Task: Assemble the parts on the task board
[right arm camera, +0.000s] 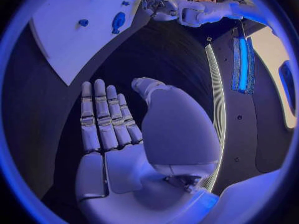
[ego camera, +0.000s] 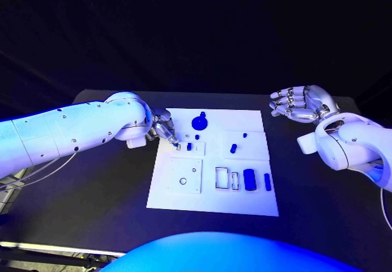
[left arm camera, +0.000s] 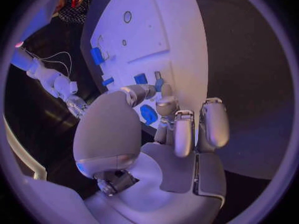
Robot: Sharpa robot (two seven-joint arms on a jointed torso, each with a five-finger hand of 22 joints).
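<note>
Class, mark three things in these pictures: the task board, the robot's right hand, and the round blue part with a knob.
task board [ego camera: 245, 201]: head view, bare near corner.
right hand [ego camera: 295, 103]: head view, middle of the hand.
round blue part [ego camera: 199, 121]: head view, its disc.

A black table [ego camera: 106, 187] carries the scene. One thing lies directly on it: the white task board [ego camera: 212, 205], a flat rectangular plate at the table's centre, its long sides running from twelve o'clock to six o'clock. Bare black surface borders the board on all sides, with wider strips at nine o'clock and three o'clock.
</note>
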